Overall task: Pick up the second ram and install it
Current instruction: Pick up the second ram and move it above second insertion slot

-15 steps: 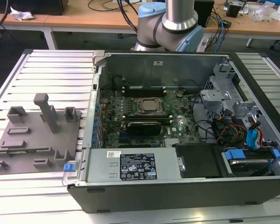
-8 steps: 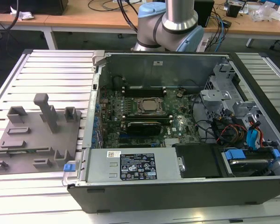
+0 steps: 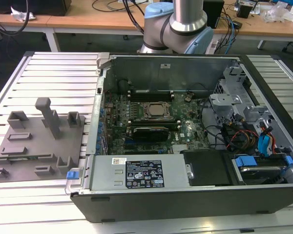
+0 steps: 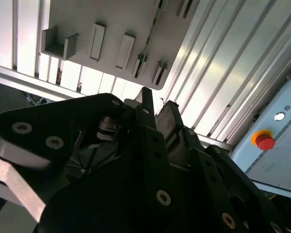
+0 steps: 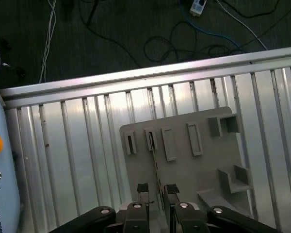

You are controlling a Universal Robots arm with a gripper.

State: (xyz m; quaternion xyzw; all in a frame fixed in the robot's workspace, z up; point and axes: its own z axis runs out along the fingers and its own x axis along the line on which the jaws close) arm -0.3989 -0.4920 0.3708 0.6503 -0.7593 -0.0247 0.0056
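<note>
The second ram (image 5: pixel 156 167) is a thin stick standing on edge in a slot of the grey plastic tray (image 5: pixel 203 170). It appears again as a narrow green line (image 4: pixel 149 41) in the second wrist view. My gripper (image 5: pixel 157 190) hangs well above the tray, its two black fingertips (image 5: pixel 143 188) apart on either side of the stick's line. The gripper (image 4: pixel 157 104) is open and holds nothing. In the exterior view the tray (image 3: pixel 36 146) lies at the left of the open computer case (image 3: pixel 185 126), whose motherboard (image 3: pixel 151 117) faces up.
The tray rests on a slatted aluminium table (image 5: pixel 77 145) and carries raised blocks and posts (image 3: pixel 49 114). A pale pendant with a red button (image 4: pixel 265 141) sits beside the table. Cables lie on the dark floor (image 5: pixel 160 34). Drive cages and wiring (image 3: pixel 254 136) fill the case's right side.
</note>
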